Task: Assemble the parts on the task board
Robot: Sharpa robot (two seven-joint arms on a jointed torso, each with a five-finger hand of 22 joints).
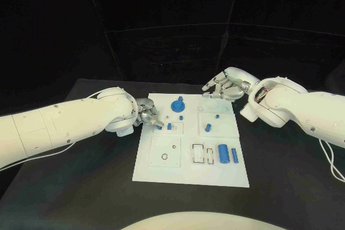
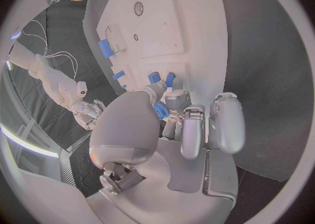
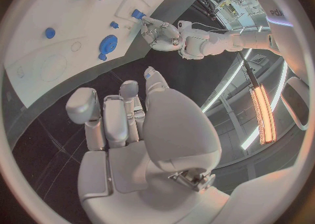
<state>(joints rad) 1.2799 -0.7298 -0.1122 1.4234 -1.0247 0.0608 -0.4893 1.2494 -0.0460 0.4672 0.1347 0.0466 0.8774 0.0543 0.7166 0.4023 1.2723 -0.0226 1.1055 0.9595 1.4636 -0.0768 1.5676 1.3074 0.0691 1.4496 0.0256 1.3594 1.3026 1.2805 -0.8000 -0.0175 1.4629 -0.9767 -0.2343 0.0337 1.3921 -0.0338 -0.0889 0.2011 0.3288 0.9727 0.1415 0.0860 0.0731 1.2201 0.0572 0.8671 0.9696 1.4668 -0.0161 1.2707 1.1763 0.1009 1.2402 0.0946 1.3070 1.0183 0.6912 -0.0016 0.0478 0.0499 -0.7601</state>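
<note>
White task board [image 1: 216,177] lies flat mid-table on the black table [image 1: 79,195], long side running away from the robot. Near end of the board: two blue cylinders, a thick one [image 1: 224,152] and a thin one [image 1: 234,155], lying side by side right of some rectangular slots [image 1: 202,154]. Left of those, a square plate with round holes [image 1: 167,152]. Mid-board: small blue peg [image 1: 208,126] on the right panel, another small blue piece [image 1: 169,125] just beside the left hand's fingers. Far end: blue gear-like disc [image 1: 177,107] sits on the board.

Left hand [image 1: 149,115] is over the board's left edge, fingers drawn together, pinching a small blue part [image 2: 160,110] at the fingertips, close to the board surface; contact with the board can't be told. Right hand [image 1: 226,87] hangs at the board's far right corner, fingers curled inward and loosely apart; it holds nothing. Right wrist view shows its fingers [image 3: 108,121] off the board edge, above the dark table.
</note>
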